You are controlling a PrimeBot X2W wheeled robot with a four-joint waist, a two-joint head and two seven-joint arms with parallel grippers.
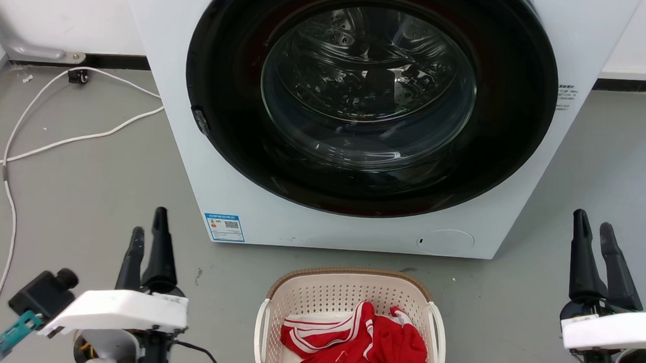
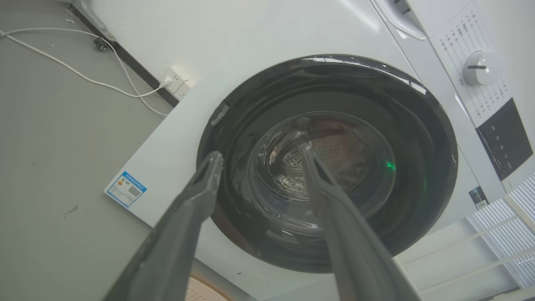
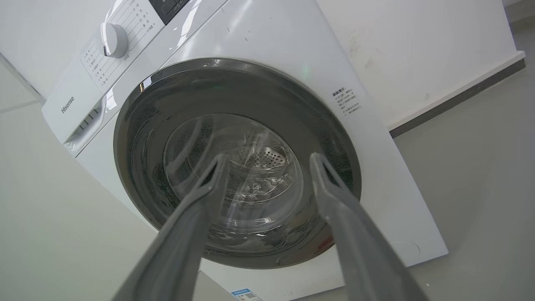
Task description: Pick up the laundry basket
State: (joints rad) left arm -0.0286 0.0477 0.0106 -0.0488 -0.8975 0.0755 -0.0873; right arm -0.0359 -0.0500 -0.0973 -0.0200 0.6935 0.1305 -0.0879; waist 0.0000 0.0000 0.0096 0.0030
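Lift not begun: cream perforated plastic laundry basket point(image 1: 344, 294) ungrasped on grey floor point(image 1: 107, 187); left pincer point(image 1: 147, 234), right pincer point(image 1: 594, 226) both apart, empty.

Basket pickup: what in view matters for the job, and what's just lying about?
For the job:
laundry basket, on the floor
left gripper, open
right gripper, open

Just there:
washing machine, behind the basket
red garment, inside the basket
white cable, on the floor to the robot's left
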